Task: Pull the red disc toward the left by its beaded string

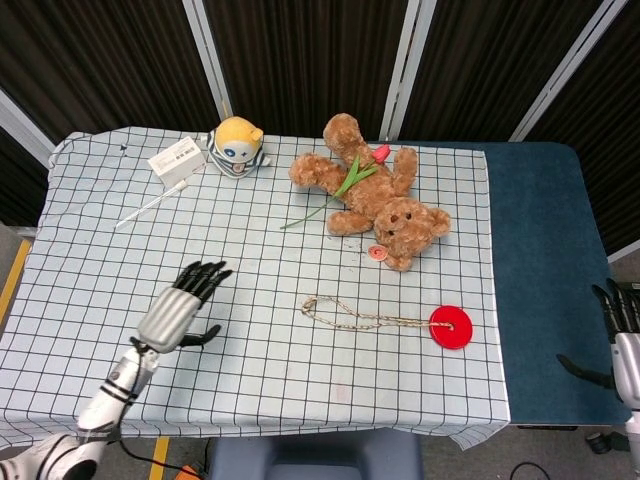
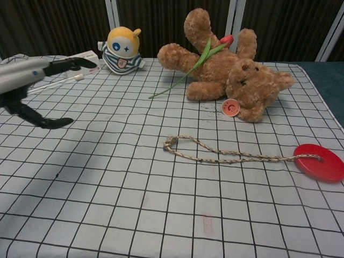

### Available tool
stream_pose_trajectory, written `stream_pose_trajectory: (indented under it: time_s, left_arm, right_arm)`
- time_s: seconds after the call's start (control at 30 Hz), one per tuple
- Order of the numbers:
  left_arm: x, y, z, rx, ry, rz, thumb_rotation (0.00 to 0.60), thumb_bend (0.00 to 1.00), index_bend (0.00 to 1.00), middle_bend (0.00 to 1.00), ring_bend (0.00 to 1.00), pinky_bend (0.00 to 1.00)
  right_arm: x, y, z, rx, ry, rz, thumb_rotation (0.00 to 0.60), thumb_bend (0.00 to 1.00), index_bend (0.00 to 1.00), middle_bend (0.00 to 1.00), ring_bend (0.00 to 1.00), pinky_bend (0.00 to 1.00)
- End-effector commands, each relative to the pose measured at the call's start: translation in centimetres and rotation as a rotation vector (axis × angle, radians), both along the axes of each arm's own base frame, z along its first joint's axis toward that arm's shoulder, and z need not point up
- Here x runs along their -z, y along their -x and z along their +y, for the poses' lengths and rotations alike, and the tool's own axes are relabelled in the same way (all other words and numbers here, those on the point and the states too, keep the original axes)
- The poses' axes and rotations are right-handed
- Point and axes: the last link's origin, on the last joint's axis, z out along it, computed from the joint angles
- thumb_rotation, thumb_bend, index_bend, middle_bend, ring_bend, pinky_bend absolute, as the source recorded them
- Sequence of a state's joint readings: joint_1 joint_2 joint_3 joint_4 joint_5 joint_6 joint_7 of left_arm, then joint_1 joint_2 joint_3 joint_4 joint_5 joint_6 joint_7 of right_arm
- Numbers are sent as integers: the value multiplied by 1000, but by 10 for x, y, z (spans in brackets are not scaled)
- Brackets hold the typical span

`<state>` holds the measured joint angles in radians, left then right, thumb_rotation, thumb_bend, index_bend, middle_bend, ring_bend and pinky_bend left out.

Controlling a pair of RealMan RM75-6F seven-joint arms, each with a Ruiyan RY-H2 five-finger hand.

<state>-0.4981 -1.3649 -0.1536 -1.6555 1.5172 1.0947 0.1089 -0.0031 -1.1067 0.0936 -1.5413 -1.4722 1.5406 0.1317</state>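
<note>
The red disc (image 1: 451, 326) (image 2: 319, 162) lies flat on the checked cloth at the right. Its beaded string (image 1: 352, 317) (image 2: 220, 154) runs left from the disc and ends in a small loop. My left hand (image 1: 184, 307) (image 2: 32, 81) hovers over the cloth well left of the loop, fingers spread, holding nothing. My right hand (image 1: 621, 340) stays at the far right edge of the table, partly over the blue surface, fingers apart and empty.
A brown teddy bear (image 1: 375, 196) with a red tulip (image 1: 348, 180) lies behind the string. A yellow-headed doll (image 1: 236, 144), a white box (image 1: 176, 159) and a thin white stick (image 1: 150, 205) sit at the back left. Blue table surface (image 1: 545, 270) shows right of the cloth.
</note>
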Motion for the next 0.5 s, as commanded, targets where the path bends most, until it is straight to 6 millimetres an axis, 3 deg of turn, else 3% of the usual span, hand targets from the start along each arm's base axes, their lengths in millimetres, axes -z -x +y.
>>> stream_pose_trajectory:
  time_s: [0.03, 0.3, 0.5]
  left_arm:
    - [41, -37, 18, 36, 72, 7, 600, 325, 0, 0, 0, 0]
    - [96, -76, 38, 38, 159, 9, 600, 325, 0, 0, 0, 0]
    - [121, -96, 50, 34, 164, 8, 600, 326, 0, 0, 0, 0]
  right_arm:
    - [-2, 3, 1, 11, 2, -2, 600, 29, 0, 0, 0, 0]
    - [-2, 17, 2, 43, 0, -19, 600, 29, 0, 0, 0, 0]
    - [-3, 23, 1, 55, 0, -26, 600, 29, 0, 0, 0, 0]
